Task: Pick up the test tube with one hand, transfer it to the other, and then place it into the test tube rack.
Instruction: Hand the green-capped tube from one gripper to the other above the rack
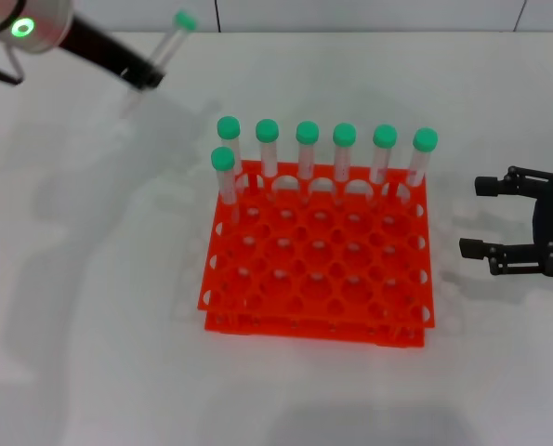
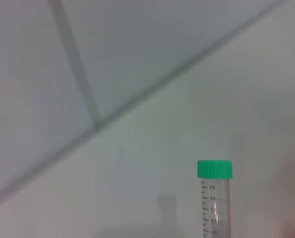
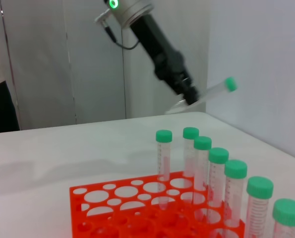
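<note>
the left gripper (image 1: 148,74) is raised over the far left of the table (image 1: 90,307), its fingers clamped on the test tube (image 1: 169,42), which tilts cap-up well clear of the surface. the right gripper (image 1: 476,216) waits beside the test tube rack (image 1: 318,269) with fingers spread wide and nothing in them. pickup looks done (the handover is not yet begun); next, the two arms need to meet, probably above the rack's seven seated tubes (image 1: 322,149).
</note>
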You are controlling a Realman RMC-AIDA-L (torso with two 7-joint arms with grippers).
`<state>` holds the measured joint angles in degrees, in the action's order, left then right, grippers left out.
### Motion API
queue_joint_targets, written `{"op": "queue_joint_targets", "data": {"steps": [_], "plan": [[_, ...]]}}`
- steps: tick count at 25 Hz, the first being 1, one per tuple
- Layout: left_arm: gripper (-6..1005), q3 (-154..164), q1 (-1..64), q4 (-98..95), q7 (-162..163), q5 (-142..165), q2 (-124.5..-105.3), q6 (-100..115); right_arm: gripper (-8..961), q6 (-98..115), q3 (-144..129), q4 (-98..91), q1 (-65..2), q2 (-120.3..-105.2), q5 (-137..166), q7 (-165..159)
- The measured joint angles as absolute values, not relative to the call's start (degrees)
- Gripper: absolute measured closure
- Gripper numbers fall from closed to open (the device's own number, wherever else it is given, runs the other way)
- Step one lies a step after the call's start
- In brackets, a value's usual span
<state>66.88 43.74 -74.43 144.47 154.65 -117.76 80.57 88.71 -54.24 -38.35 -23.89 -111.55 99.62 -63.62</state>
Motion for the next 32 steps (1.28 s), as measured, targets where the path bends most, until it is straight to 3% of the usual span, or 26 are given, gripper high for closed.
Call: {"op": "queue_joint_targets", "data": {"steps": [12, 25, 32], "plan": [[783, 66.4, 40.1, -70.3, 114.5, 123.2, -117.69, 73.4, 123, 96.2, -47.5, -37.9, -24.1, -112.21, 99.4, -63.9], [766, 61.2, 48.1, -41.1, 86.5, 102.8, -113.52, 87.8, 123, 98.5, -44.3, -30.8, -26.8, -111.84, 91.5, -68.6], [757, 60.9, 48.3, -37.5, 84.7, 103.5, -113.38, 88.3, 124, 98.6, -39.5, -26.8, -28.6, -111.77, 91.1, -69.7]]}}
